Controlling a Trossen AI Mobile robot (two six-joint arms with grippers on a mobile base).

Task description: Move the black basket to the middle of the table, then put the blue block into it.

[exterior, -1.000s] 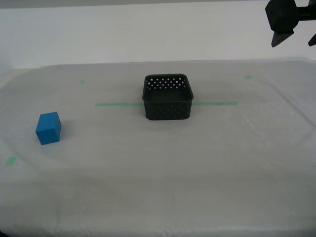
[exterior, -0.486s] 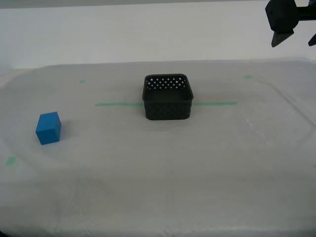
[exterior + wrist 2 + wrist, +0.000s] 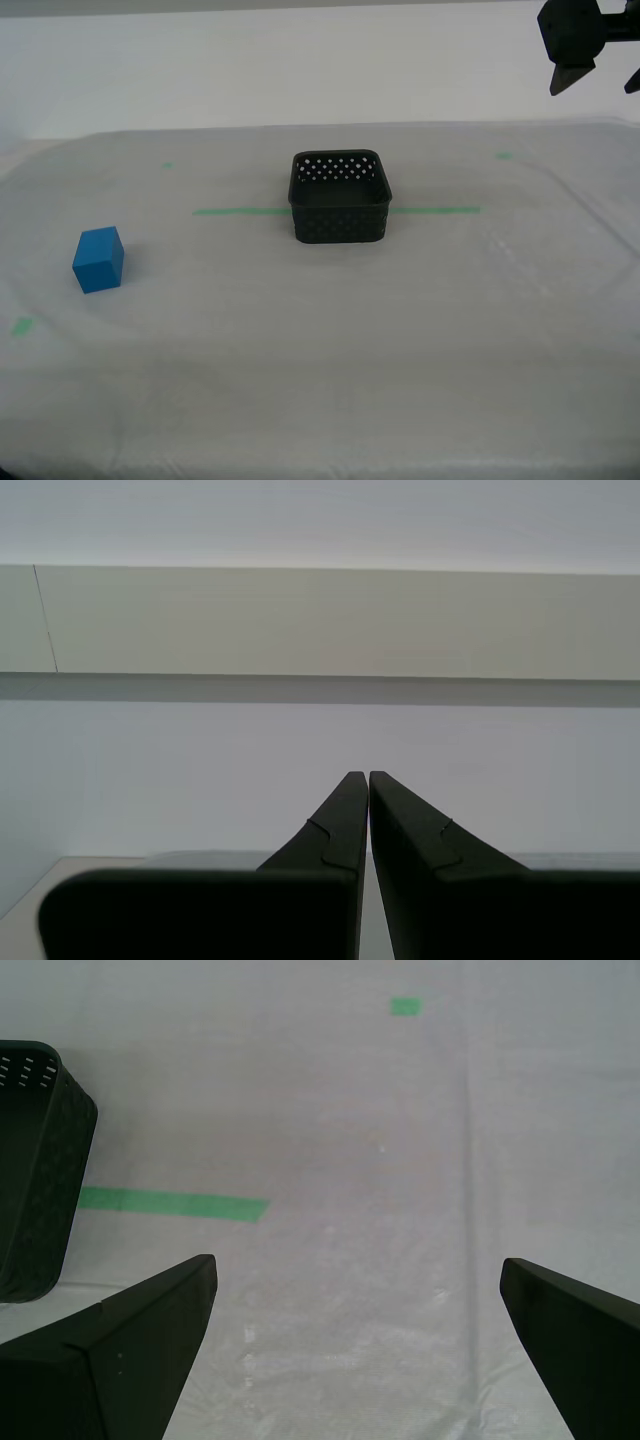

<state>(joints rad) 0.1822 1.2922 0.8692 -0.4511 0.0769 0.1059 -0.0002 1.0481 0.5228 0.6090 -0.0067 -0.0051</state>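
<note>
**Basket on the tape line, block off to the side, both grippers clear**

The shallow black perforated plastic basket point(image 3: 340, 198) sits upright in the middle of the white cloth-covered table point(image 3: 330, 350), across the thin green tape line point(image 3: 240, 211) that shows on both sides of it. The small bright-blue cube block point(image 3: 98, 260) rests on the cloth well apart from it, near the exterior view's left edge. Between the two lies bare cloth, and the near half of the table is open too — only a small green mark point(image 3: 21, 326) near the exterior view's left edge.

Nothing has shifted over the last second: basket, block and the raised arm all hold their places.

My first gripper point(image 3: 355, 1290) hangs above the cloth with its fingers spread wide, nothing between them; the basket's wall point(image 3: 35, 1170) and the tape end lie just beside it. In the exterior view it sits high in the upper right corner. My second gripper point(image 3: 368, 777) points at a pale wall — fingers pressed together, empty.
</note>
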